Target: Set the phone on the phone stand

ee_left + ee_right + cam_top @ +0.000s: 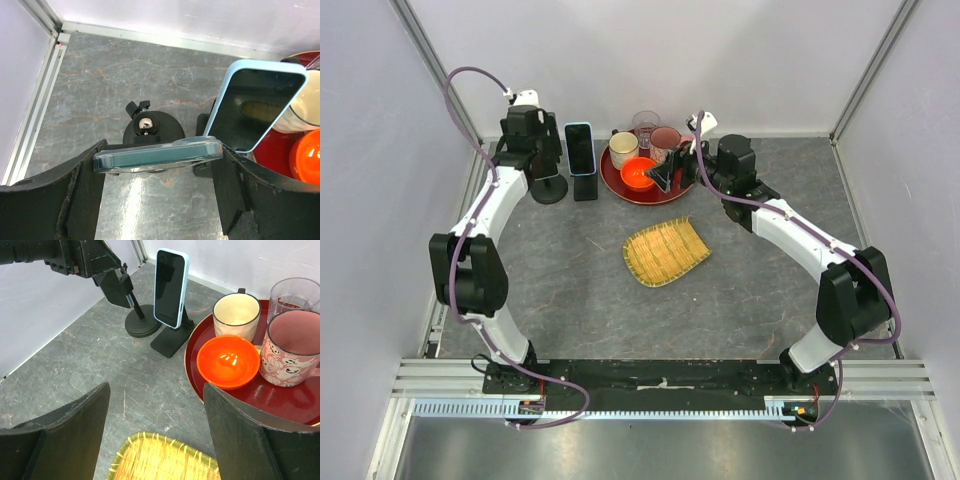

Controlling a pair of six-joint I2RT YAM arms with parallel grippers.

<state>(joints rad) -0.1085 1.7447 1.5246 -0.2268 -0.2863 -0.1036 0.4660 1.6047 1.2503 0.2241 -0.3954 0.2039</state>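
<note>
At the far left of the tabletop [750, 290], from overhead: left tool [546, 168] lowered right over a round-based stand [549, 190]. Just beside it, a second phone [580, 147] upright on an angled stand [585, 188]. Further right, a red tray [612, 178] of crockery, with the right tool [672, 170] above its near edge. Nearer the arms, alone, a woven dish [666, 250].

From the left wrist: left tool [157, 165] clenched on the phone [157, 156], pale-blue case seen edge-on, pinched between the fingers [80, 185]. Directly beneath, the round-based stand [150, 127], shiny ball joint showing. Off to the right, the second phone [252, 112], leaning on its own support.

From the right wrist: right tool [156, 405] spread wide, nothing between the pads. Beyond it, on the red tray [280, 397]: orange bowl [230, 361], white cup [236, 315], pink mug [292, 347], glass [294, 297].

Progress, as a judgement: pick-up and carry done, phone up against the round-based stand's holder. Left to do: letting go. Contact between the two visible.

Count: two phones, two stands, one tray, one bowl, one cup, one mug, one glass, one woven dish.
</note>
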